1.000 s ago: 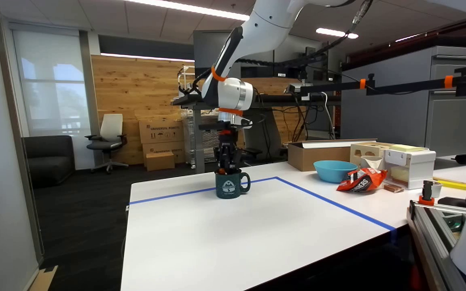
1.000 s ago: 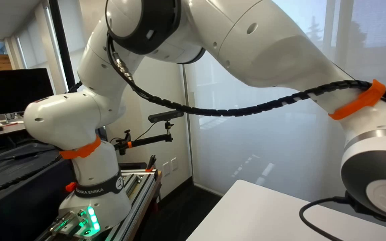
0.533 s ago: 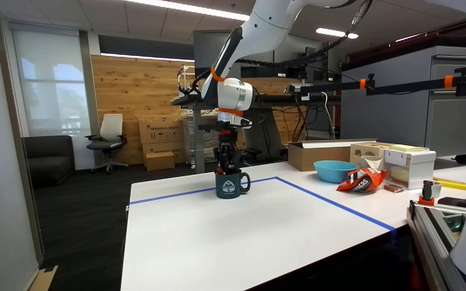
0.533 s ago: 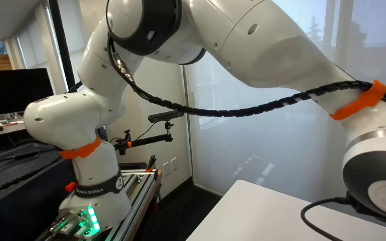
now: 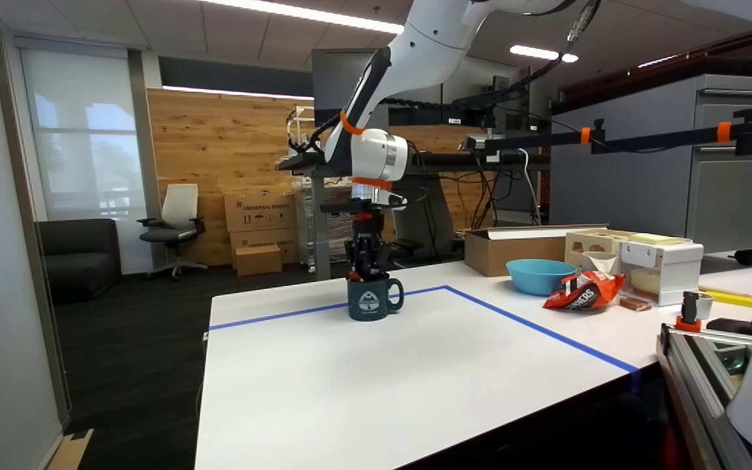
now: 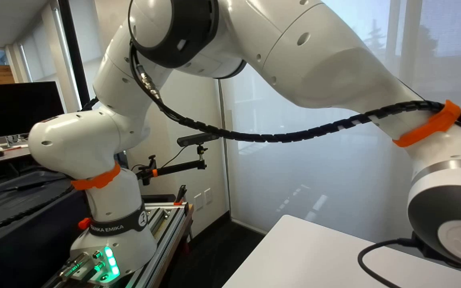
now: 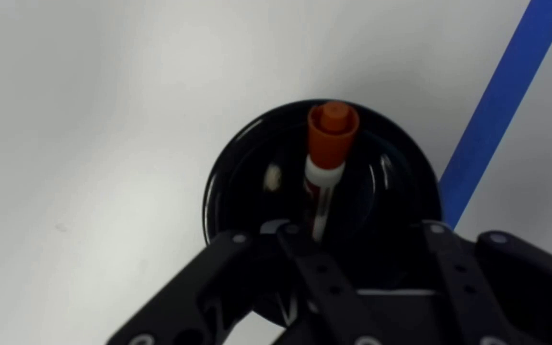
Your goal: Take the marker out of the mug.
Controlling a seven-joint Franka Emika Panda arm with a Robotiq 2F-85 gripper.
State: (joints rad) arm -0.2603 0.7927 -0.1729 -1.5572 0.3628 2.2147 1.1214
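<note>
The dark teal-black mug (image 5: 368, 301) stands upright on the white table, its handle to the right in an exterior view. The wrist view looks down into the mug (image 7: 271, 129). The marker (image 7: 325, 172), white and dark red with an orange cap end, leans inside it, cap end against the rim at the top of that view. Its lower part is hidden in shadow and behind a finger. My gripper (image 7: 366, 233) is open over the mug's mouth, the marker near its left finger (image 7: 316, 268). In an exterior view the gripper (image 5: 369, 273) reaches the mug's rim; its fingertips are hidden.
Blue tape (image 5: 284, 315) runs along the table, close behind the mug. A blue bowl (image 5: 539, 275), a red snack bag (image 5: 586, 290), a cardboard box (image 5: 513, 251) and a white bin (image 5: 666, 287) stand farther right on the table.
The arm has sunk very slightly toward the mug. The mug has not visibly moved.
</note>
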